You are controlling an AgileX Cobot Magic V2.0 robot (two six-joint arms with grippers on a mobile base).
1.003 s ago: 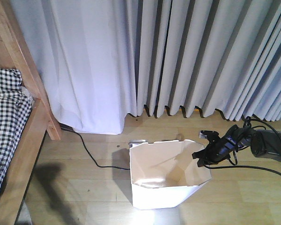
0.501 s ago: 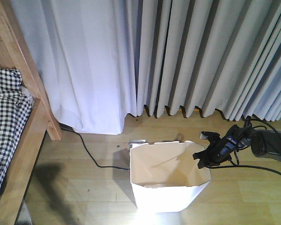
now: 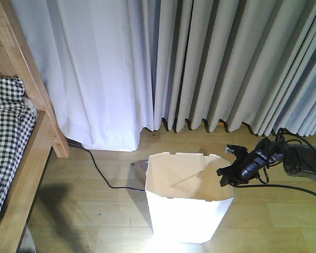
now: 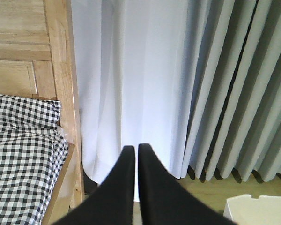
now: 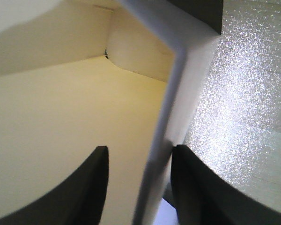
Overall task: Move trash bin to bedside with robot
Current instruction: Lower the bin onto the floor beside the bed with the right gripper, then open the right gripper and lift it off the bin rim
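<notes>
Heads up: your right gripper [image 3: 227, 175] straddles the white thin-walled plastic trash bin [image 3: 187, 211]'s right rim, one finger inside, one outside; can't tell if it's clamped. Drag left carelessly toward the wooden-framed checked bed [image 3: 21, 158] and that flimsy wall buckles or slips free.

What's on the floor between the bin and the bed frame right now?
In the front-facing view, a black cable runs across the wooden floor between the trash bin and the bed frame; otherwise that stretch looks bare.

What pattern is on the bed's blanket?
Black-and-white checks on the checked fabric bedding, clearest in the left wrist view.
</notes>
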